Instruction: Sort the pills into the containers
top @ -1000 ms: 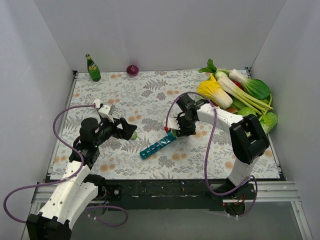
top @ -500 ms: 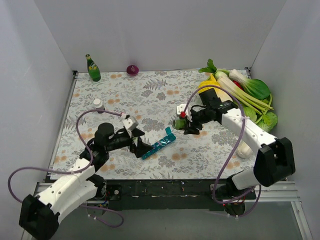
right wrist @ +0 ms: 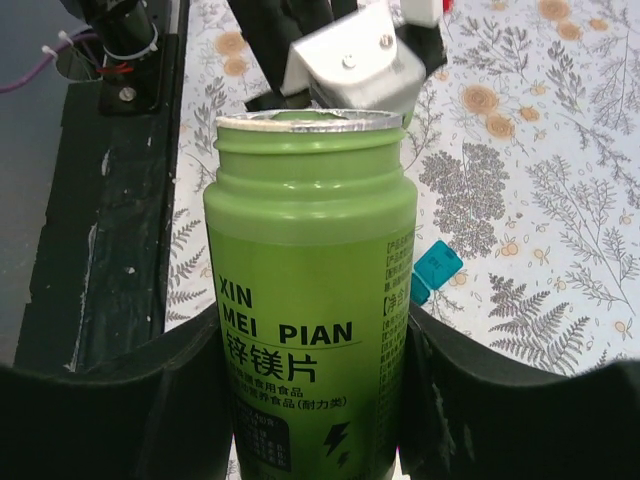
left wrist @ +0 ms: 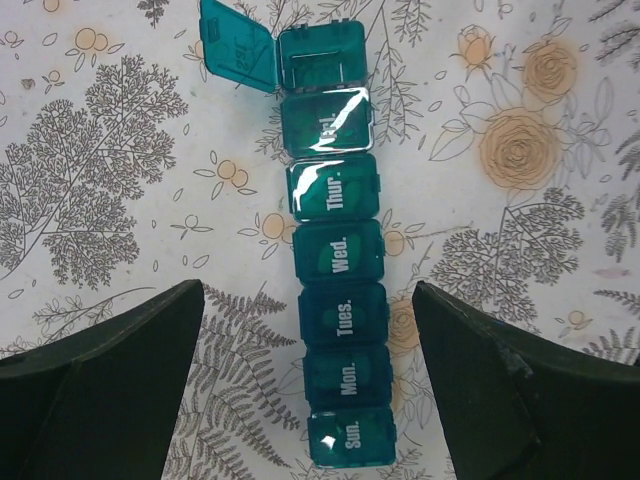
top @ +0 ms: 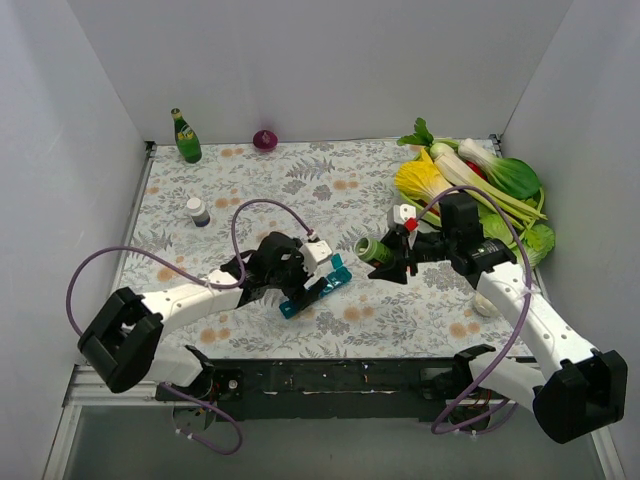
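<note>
Hazard: right fingers (right wrist: 100, 420) grip the green jar (right wrist: 310, 330), tipped and apart from the teal pill organizer (left wrist: 335, 270) — lying on the bench (top: 330, 190) between the open left fingers (left wrist: 120, 380), one end lid (left wrist: 237, 45) up — so pills may spill short.

Bright, even light from above; soft shadows, some glare.
In the top view the white walls (top: 300, 60) and the patterned surface (top: 330, 190) are evenly lit, and things on it cast only faint, soft-edged shadows. In the left wrist view, white glare washes over several lids of the containers (left wrist: 335, 250), partly blotting their lettering. The green jar (right wrist: 310, 300) is sharp up close, while the print behind it seems slightly softer.
</note>
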Controlling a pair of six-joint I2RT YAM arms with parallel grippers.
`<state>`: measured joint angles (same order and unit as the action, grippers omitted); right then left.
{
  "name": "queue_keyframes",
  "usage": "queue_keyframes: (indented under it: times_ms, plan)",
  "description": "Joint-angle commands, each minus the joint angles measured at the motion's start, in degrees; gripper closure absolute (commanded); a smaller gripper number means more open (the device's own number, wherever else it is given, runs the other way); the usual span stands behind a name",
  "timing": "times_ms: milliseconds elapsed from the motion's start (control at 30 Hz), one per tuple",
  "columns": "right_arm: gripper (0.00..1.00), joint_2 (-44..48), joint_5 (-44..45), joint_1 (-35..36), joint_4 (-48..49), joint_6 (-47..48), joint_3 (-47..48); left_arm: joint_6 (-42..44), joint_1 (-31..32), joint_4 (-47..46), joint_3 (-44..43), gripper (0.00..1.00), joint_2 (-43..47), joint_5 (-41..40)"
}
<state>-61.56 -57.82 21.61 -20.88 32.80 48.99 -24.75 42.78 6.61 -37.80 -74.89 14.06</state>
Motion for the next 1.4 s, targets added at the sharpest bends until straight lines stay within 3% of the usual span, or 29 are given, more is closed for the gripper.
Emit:
queue_keyframes:
  times_ms: [0,267,467,667,967,1100,1200,1267,1367]
  plan:
    - [0.99,3.0,-4.2,-1.0,5.0,-5.5,-0.3,4.0,2.0,2.3,-3.9,0.16,-3.9,-4.9]
    - [0.99,3.6,-4.9,-2.0,6.7,-8.4,1.1,5.2,6.0,4.8,-5.4,0.2,-9.5,-6.6]
    - [0.99,4.3,-5.1,-2.4,6.6,-8.4,0.2,8.5,6.3,7.6,-5.7,0.42,-11.1,-8.8]
    - [0.99,4.8,-5.5,-3.1,6.8,-8.4,-0.3,12.6,6.3,8.8,-3.7,0.57,-8.8,-9.4]
    - [0.99,5.6,-8.8,-3.7,5.9,-5.5,-2.0,21.9,6.2,11.2,0.7,0.68,-3.9,-8.4]
    - [0.99,5.0,-13.7,-3.7,3.8,-0.2,-1.6,24.3,5.4,11.5,1.9,0.68,-2.1,-7.3]
    - [0.99,2.6,-17.0,-3.7,-4.8,10.3,3.2,24.6,4.2,11.2,2.6,0.64,-0.7,-7.2]
    - [0.99,1.1,-18.5,-3.7,-10.0,16.5,7.0,24.5,3.8,10.9,2.6,0.56,0.2,-7.0]
    - [0.99,1.3,-18.6,-3.7,-7.3,15.4,9.8,23.4,3.5,11.1,2.5,0.35,1.2,-6.5]
